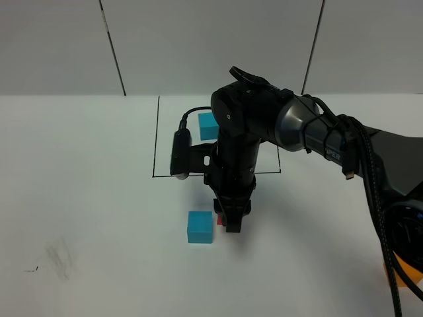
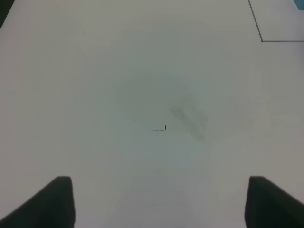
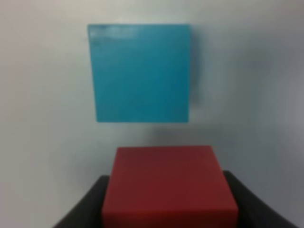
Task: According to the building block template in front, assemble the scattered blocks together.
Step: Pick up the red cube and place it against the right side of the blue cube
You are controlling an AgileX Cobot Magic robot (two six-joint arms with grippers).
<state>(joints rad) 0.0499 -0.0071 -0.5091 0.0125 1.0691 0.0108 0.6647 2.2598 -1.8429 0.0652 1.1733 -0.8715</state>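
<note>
Pinching the red cube [image 3: 168,185] by opposite flat faces, lower centre, my right gripper [image 3: 168,206] holds something probably light, rigid, slightly slick; my left gripper [image 2: 159,204] gapes wide.

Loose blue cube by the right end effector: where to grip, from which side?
Come straight down: the loose blue cube sits flat on the table, top face level. Clamp its near and far side faces as the high view shows them; the face toward the red cube, held in the right end effector, is crowded. The open left end effector is free.
</note>
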